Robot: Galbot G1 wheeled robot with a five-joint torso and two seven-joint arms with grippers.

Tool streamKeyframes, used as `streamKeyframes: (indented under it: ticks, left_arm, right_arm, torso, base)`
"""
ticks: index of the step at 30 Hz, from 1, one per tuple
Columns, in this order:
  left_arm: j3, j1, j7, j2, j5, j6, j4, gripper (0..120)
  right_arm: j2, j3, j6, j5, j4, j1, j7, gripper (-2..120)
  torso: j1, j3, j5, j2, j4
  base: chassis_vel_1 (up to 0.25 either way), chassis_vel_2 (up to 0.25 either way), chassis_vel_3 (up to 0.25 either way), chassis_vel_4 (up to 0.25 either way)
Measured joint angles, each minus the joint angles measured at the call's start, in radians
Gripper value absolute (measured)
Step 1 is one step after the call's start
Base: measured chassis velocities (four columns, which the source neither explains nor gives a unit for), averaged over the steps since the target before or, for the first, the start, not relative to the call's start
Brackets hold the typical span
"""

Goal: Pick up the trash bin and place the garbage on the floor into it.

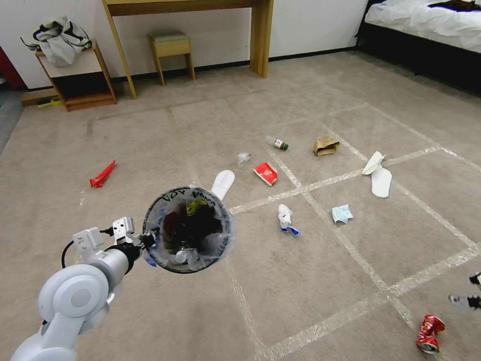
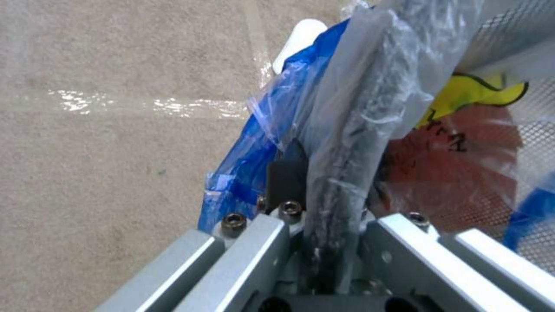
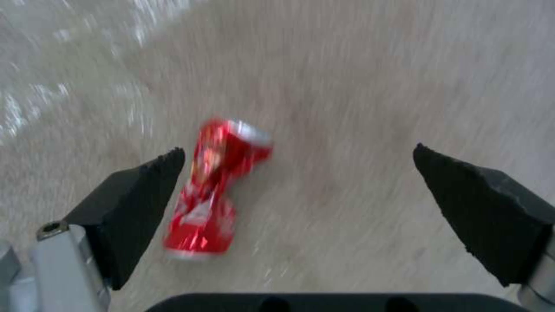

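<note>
So on the left, the left gripper (image 1: 145, 240) is clamped onto the rim of the trash bin (image 1: 187, 229) and holds it up off the floor (image 1: 150, 311), near the robot. In the left wrist view you can see the fingers pinching the bag-covered rim, with the bin's liner (image 2: 370, 86) and its blue edging bunched up around them. Looking down into the bin there's already some stuff in there: something yellow, dark bits, clear plastic.

Garbage on the carpet, left to right: a red wrapper (image 1: 102, 174) way off on the left, a white slipper (image 1: 223, 183) poking out from just behind the bin, a crumpled clear bit (image 1: 243, 158), another red wrapper (image 1: 265, 173), a small bottle (image 1: 277, 144) farther back, a white and blue scrap (image 1: 285, 219) nearer, a brown paper bag (image 1: 325, 146), a blue face mask (image 1: 342, 214), then a second white slipper (image 1: 381, 181) with a white piece touching its far end.

Far right and near: a crushed red can (image 1: 429, 333) lies on its side. The right gripper (image 3: 298, 173) hangs right above it with its jaws spread wide. Both pads are well above the can (image 3: 211, 182), not touching as far as I can tell.
</note>
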Motion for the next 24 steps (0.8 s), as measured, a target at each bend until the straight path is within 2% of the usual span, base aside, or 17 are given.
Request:
streamKeyframes:
  ticks: [5,15,24]
  left_arm:
    - [0.006,-0.003,0.006,0.001,0.010,-0.001,0.014,0]
    - [0.034,-0.008,0.014,0.002,0.028,-0.003,0.035,0]
    - [0.047,-0.007,0.016,0.003,0.038,-0.005,0.040,0]
  right_arm:
    - [0.040,-0.020,-0.012,0.036,-0.065,0.039,0.053,100]
    - [0.078,-0.076,0.000,-0.007,-0.189,0.112,0.055,100]
    - [0.126,-0.080,-0.016,-0.006,-0.152,0.125,0.063,100]
  torso:
    - [0.000,0.000,-0.0006,0.000,0.0005]
    - [0.000,0.000,-0.0007,0.000,0.0002]
    - [0.000,0.000,-0.0010,0.000,0.0004]
  base:
    - [0.000,0.000,0.000,0.000]
    - [0.000,0.000,0.000,0.000]
    - [0.000,0.000,0.000,0.000]
